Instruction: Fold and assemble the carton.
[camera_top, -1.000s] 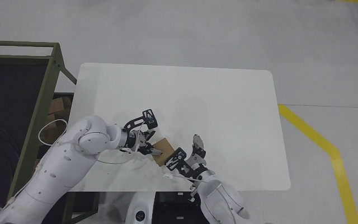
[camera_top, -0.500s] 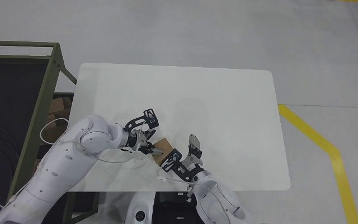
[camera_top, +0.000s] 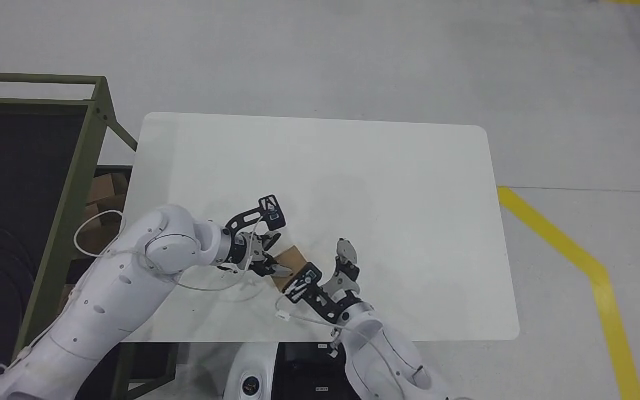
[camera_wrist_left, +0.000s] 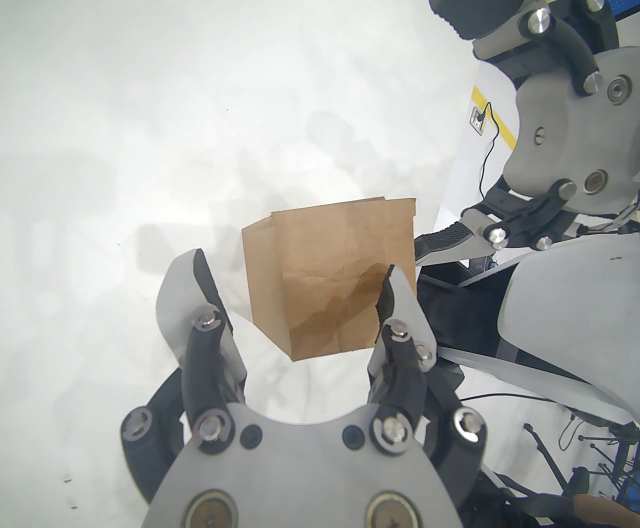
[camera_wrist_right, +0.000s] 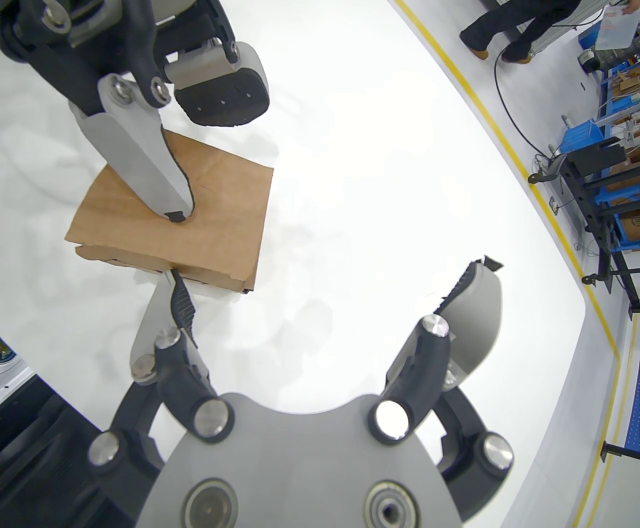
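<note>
I count one carton (camera_top: 289, 262), two grippers, one tabletop (camera_top: 380, 180) and one cart (camera_top: 60, 78).

The carton is a partly assembled brown box standing on the tabletop, its side walls raised. Seen from above, it sits at about 7 o'clock from the tabletop's middle, near the 6 o'clock edge.

My left gripper (camera_top: 270, 236) comes in from 9 o'clock with its jaws released and spread wide, gripping nothing. One fingertip (camera_wrist_right: 167, 197) rests on the carton's upper face and the other finger hangs above the tabletop at the carton's 11 o'clock side.

My right gripper (camera_top: 325, 267) comes up from 6 o'clock, its jaws likewise released and wide. One fingertip (camera_wrist_right: 179, 300) touches the carton's edge at the 5 o'clock corner, and the other stands over bare tabletop at 3 o'clock. I cannot tell whether that fingertip has slipped under the edge or only butts against it.

The cart stands just off the tabletop's 9 o'clock side. It has a green frame, and brown cardboard pieces (camera_top: 100, 190) lie inside it.

Both grippers are close together over the carton, near the 6 o'clock edge. From 12 o'clock round to 3 o'clock the white tabletop runs out broad and bare as far as its rounded corners. A yellow line (camera_top: 560, 240) crosses the floor beyond the 3 o'clock edge.
</note>
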